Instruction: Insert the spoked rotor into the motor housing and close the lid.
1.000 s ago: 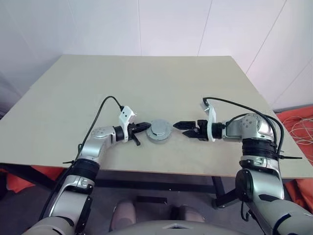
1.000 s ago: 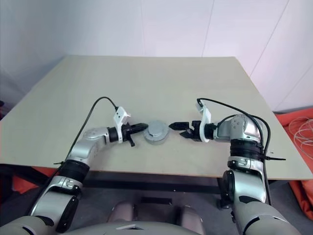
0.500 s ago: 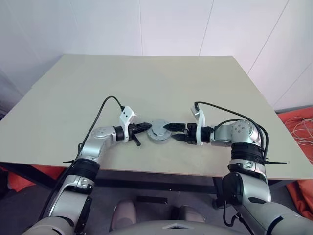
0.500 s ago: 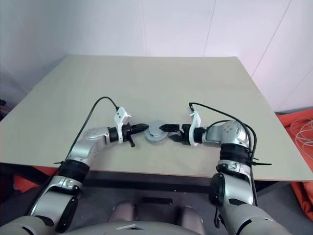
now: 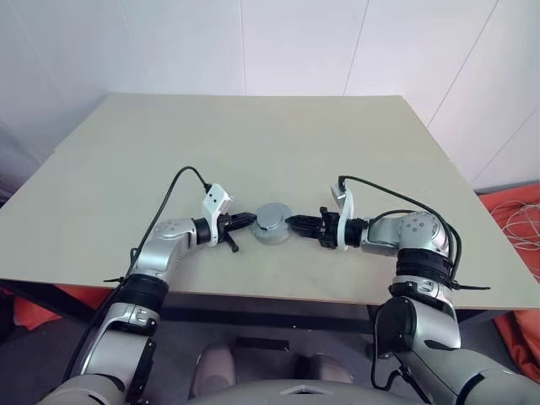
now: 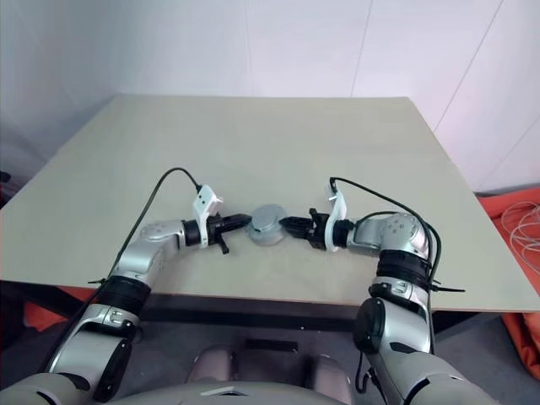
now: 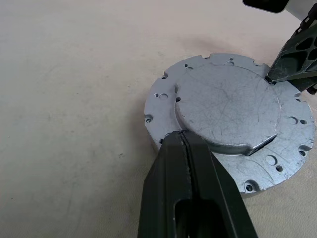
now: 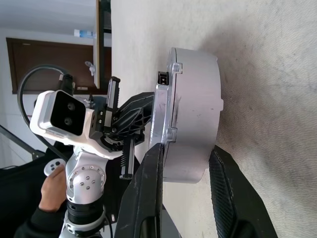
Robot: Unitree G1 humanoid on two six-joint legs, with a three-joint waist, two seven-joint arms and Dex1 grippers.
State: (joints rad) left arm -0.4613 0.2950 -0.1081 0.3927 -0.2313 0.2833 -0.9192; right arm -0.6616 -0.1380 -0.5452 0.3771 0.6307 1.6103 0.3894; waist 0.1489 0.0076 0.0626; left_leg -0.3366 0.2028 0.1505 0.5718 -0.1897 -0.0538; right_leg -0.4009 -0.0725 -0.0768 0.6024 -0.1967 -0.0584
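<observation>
Motor housing (image 5: 272,223), already capped by the lid (image 7: 233,106), sits near the front edge of the pale table (image 5: 253,135), midway between the robot's two arms. Judging by the flush fit of the lid on the grey drum, the rotor appears to be inside already and the closing step is in hand; the rotor itself cannot be seen.

Left gripper (image 5: 245,220), its black fingers pressed together and holding nothing, rests its tip on the lid's raised central plate at the left side. Right gripper (image 5: 297,224) reaches in from the opposite side with its fingers (image 8: 148,198) partly open, straddling the drum's rim, one finger over the lid and one under the body; whether they pinch it firmly cannot be told.

Seating the lid squarely probably calls next for even downward pressure while the housing is kept from sliding.

Lid shows as a scratched, matt silver disc with a notched flange, small screw holes round its edge and a flat cut in the raised centre. Housing beneath is a plain, smooth grey cylinder.
</observation>
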